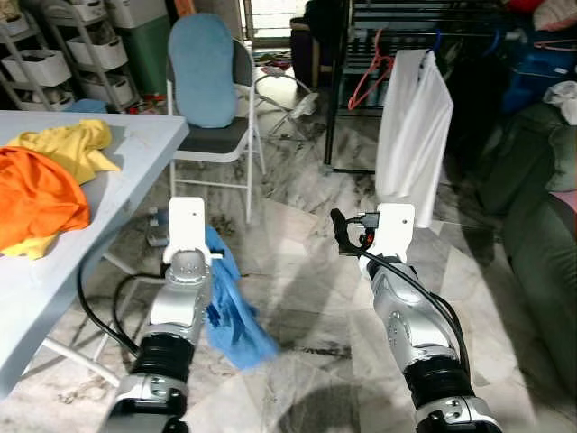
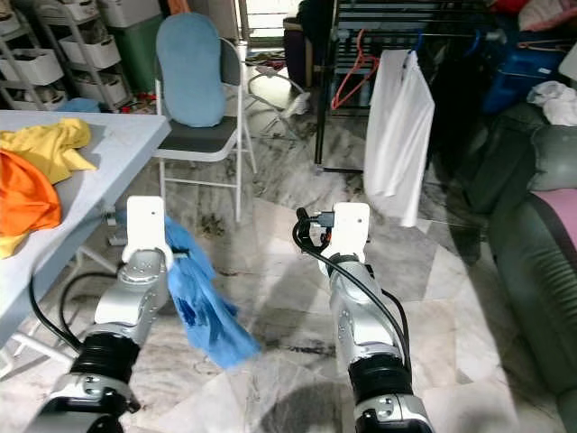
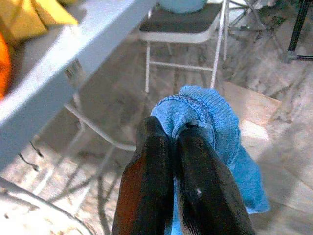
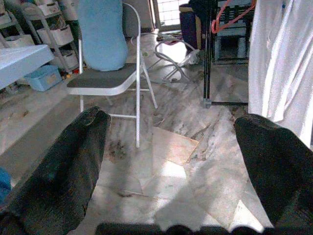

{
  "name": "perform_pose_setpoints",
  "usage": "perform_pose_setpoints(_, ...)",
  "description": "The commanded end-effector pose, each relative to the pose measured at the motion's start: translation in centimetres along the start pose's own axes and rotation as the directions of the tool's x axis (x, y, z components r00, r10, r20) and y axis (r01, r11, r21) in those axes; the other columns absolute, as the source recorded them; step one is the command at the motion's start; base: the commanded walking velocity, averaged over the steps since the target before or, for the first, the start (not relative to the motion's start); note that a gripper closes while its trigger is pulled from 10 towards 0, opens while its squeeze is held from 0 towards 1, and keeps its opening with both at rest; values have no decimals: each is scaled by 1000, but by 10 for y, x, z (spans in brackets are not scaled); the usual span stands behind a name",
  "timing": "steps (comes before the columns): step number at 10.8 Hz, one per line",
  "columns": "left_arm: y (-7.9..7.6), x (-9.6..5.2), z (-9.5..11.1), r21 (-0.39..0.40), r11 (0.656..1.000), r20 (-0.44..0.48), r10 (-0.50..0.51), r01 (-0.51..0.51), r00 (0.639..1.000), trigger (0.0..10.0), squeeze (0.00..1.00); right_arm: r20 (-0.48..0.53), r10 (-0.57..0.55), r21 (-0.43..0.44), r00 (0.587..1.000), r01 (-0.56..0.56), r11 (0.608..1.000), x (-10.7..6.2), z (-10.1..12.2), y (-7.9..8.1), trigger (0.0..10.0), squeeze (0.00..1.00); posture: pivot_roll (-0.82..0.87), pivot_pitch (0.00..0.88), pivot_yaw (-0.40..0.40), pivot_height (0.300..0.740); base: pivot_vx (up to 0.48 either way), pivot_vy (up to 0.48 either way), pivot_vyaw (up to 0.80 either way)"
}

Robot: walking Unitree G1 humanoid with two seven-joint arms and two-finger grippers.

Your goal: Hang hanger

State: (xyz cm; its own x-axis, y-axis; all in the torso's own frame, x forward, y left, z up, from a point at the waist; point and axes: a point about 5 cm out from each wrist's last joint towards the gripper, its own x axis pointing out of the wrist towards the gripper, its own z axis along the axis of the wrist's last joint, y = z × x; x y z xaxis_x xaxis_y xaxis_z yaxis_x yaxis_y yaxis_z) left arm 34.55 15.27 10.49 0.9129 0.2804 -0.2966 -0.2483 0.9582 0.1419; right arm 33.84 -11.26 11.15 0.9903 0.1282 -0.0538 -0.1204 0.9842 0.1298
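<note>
**K:** Left gripper [image 3: 176, 142] is clamped on a blue garment [image 1: 233, 316]. Fingers pinch the knit edge; the rest of the cloth hangs below it toward the marble floor [image 1: 306, 271].

**M:** Right one?

**K:** Right gripper [image 1: 341, 233] is spread wide with nothing between the fingers, raised about level with the left and off to its right.

**M:** Where's the hanger?

**K:** Can't make one out inside the blue cloth from these frames. Ahead of the right gripper stands a black drying rack [image 1: 361, 54], with a white shirt [image 1: 413, 135] already hung on it and a red hanger [image 1: 368, 77] on the rail just beside that shirt. The rack is well apart from both grippers.

**M:** So which step?

**K:** My read: carry phase, garment in hand, nothing hung yet. Beside the left gripper is the table [image 1: 135, 149] with an orange cloth [image 1: 36, 203] and a yellow cloth [image 1: 72, 144] on it. A folding chair [image 1: 212, 135] stands ahead of the left gripper, to the left of the rack.

**M:** Next?

**K:** Probably close in on the rack, skirting the chair, and keep the clamp tight so the cloth doesn't slip. Then lift to the rail beside the white shirt, with the free right gripper available to steady it.
</note>
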Motion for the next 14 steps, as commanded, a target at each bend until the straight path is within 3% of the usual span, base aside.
perform_pose_setpoints(1, 0, 2, 15, -14, 1000, 37, 14, -14, 999, 10000, 0, 9, -3, 7, 1000, 2, 1000, 0, 1, 2, 10000, 0, 14, 0, 75, 740, 0, 0, 0)
perform_pose_setpoints(2, -1, 2, 17, -67, 998, 29, 19, -17, 999, 10000, 0, 10, -1, 11, 1000, 1, 1000, 1, 1, 4, 10000, 0, 19, 0, 79, 740, 0, 0, 0)
perform_pose_setpoints(4, 0, 1, 24, -74, 996, 87, -35, 41, 996, 10000, 0, 22, 16, 6, 1000, -16, 1000, 1, 2, 6, 10000, 0, 20, 0, 83, 740, 0, 0, 0)
perform_pose_setpoints(5, 7, -4, 23, -67, 985, 157, -148, 161, 976, 10000, 0, 38, 24, -24, 999, -23, 999, 1, 6, 7, 10000, 0, 15, 0, 85, 740, 0, 0, 0)
perform_pose_setpoints(6, 17, -8, 16, -149, 963, 156, -200, 224, 967, 10000, 0, 32, 20, -49, 999, -18, 999, 3, 8, 6, 10000, 0, 16, 0, 83, 740, 0, 0, 0)
perform_pose_setpoints(8, 32, -12, 6, -179, 955, 158, -209, 237, 965, 10000, 0, 44, 47, -144, 998, -40, 989, 6, 10, 14, 10000, 0, 25, 0, 81, 740, 0, 0, 0)
perform_pose_setpoints(9, 31, -15, 5, -159, 953, 177, -229, 257, 957, 10000, 0, 34, 110, -73, 993, -107, 992, 5, 9, 23, 10000, 0, 26, 0, 77, 740, 0, 0, 0)
perform_pose_setpoints(10, 28, -20, 3, -83, 953, 205, -272, 293, 940, 10000, 0, 45, 125, -126, 991, -118, 985, 4, 11, 24, 10000, 0, 24, 0, 67, 740, 0, 0, 0)
perform_pose_setpoints(11, 22, -27, -2, -67, 932, 210, -335, 355, 919, 10000, 0, 35, 92, -162, 995, -85, 983, 4, 9, 21, 10000, 0, 21, 0, 60, 740, 0, 0, 0)
perform_pose_setpoints(13, 19, -36, -6, -65, 900, 240, -405, 431, 882, 10000, 0, 53, 38, -120, 998, -31, 992, 4, 13, 5, 10000, 0, 19, 0, 51, 740, 0, 0, 0)
perform_pose_setpoints(14, 18, -37, -6, -73, 894, 244, -414, 442, 877, 10000, 0, 45, 40, -142, 998, -33, 989, 4, 13, 4, 10000, 0, 15, 0, 48, 740, 0, 0, 0)
